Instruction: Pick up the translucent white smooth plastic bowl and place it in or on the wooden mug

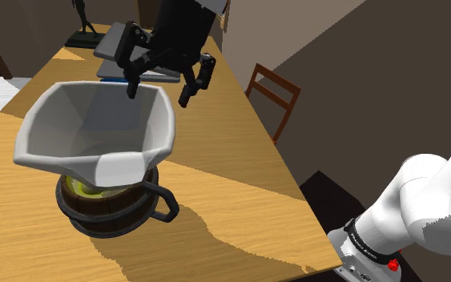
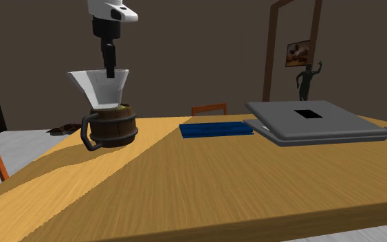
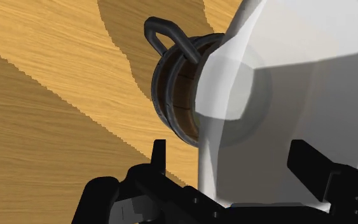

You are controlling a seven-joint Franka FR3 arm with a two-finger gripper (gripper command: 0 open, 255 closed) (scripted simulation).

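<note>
Mug [image 1: 110, 213], wooden, barrel-form with dark hoops and a loop handle, stands on the table [image 1: 239, 188]. White flared bowl [image 1: 95, 128] sits in its mouth, apparently settled. Gripper [image 1: 159, 94] hangs over the bowl's far rim with its fingers spread, one on each side of the wall; contact cannot be told. Recommended: rise straight up with the fingers wide, so that neither drags the rim and tips the bowl. Beyond: partly open grey laptop [image 2: 315, 120].
</note>
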